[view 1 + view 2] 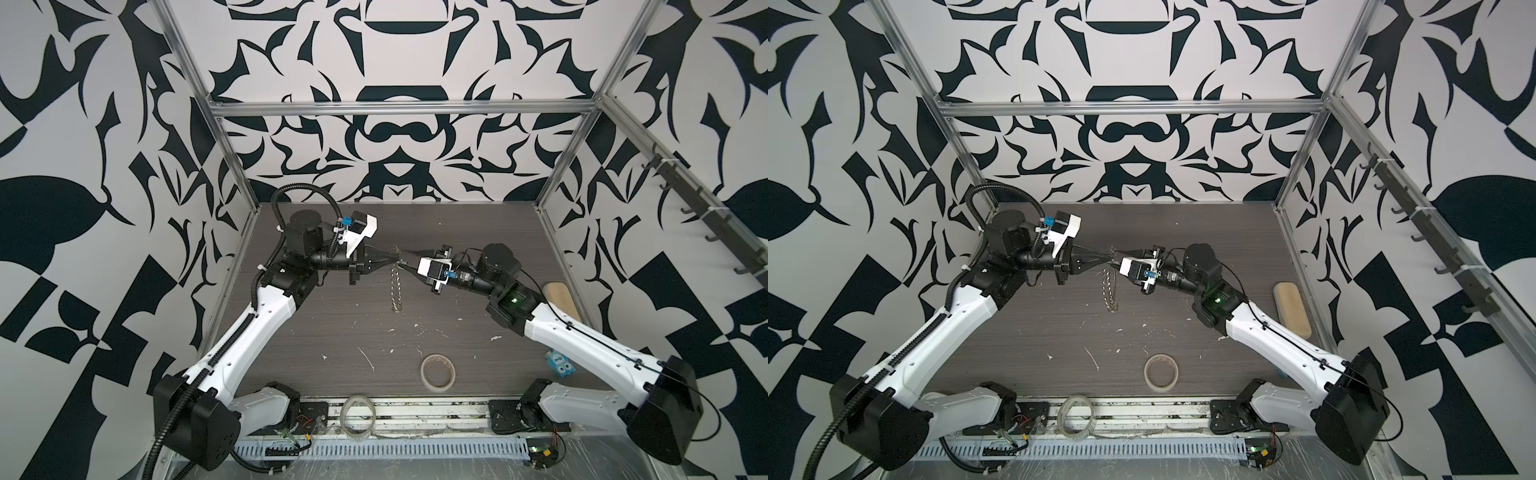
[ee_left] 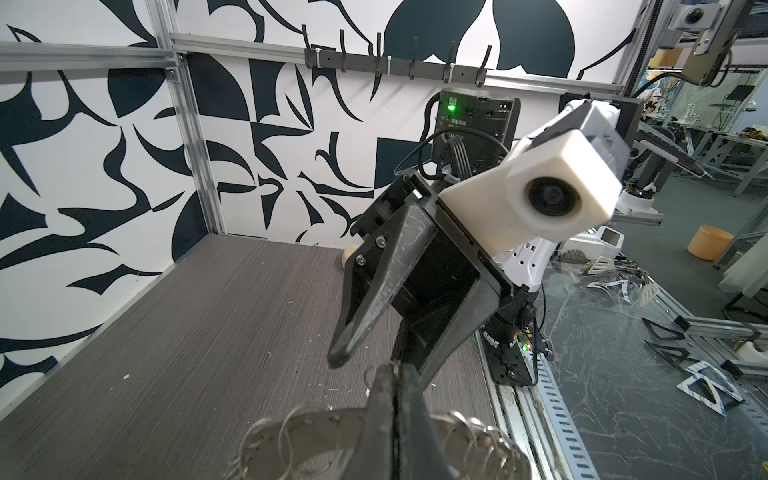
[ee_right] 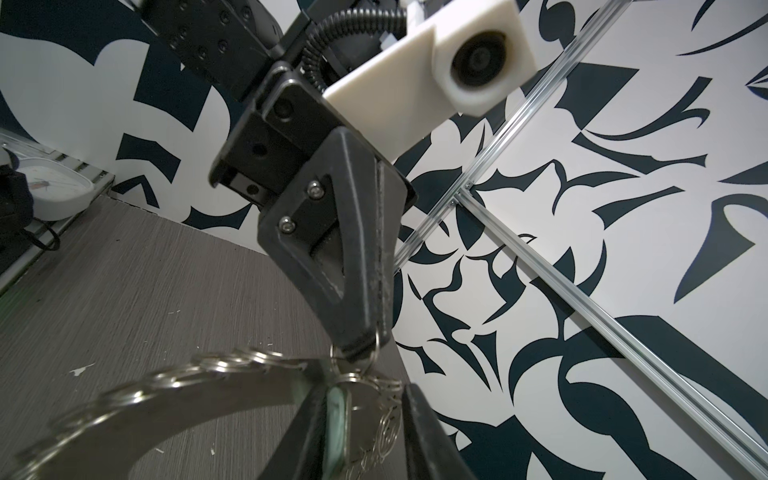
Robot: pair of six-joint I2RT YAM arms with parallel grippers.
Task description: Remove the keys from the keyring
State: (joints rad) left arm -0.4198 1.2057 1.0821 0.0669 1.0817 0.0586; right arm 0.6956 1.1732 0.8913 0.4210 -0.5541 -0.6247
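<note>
The left gripper is pressed together on one small ring at the top of the keyring. The rest of that hoop of rings hangs down from its tips. The lowest loop comes down to about the table, though I cannot tell whether it actually rests there. Holding it up like this looks deliberate to me: the rings hang spread along a wide curved hoop. It also leaves the key off the table, where the other arm can get at it.

The right gripper meets the left one almost tip to tip. In the right wrist view its two fingers stand spread, with the key between them, just beneath the left gripper's pinch. Whether either finger touches the key yet, I cannot tell. The key is on its ring, so nothing has come off so far. My guess is that one arm anchors the ring while the other is placed to grip the key and work it free.

As for containers, there is none near either gripper. A beige tape roll lies flat well back from both grippers, towards the arm bases, and its centre is empty. A clear tape roll sits further back on the front rail, with nothing in it either. An orange tub stands outside the frame, far behind the right gripper, and its inside is hidden from me.
</note>
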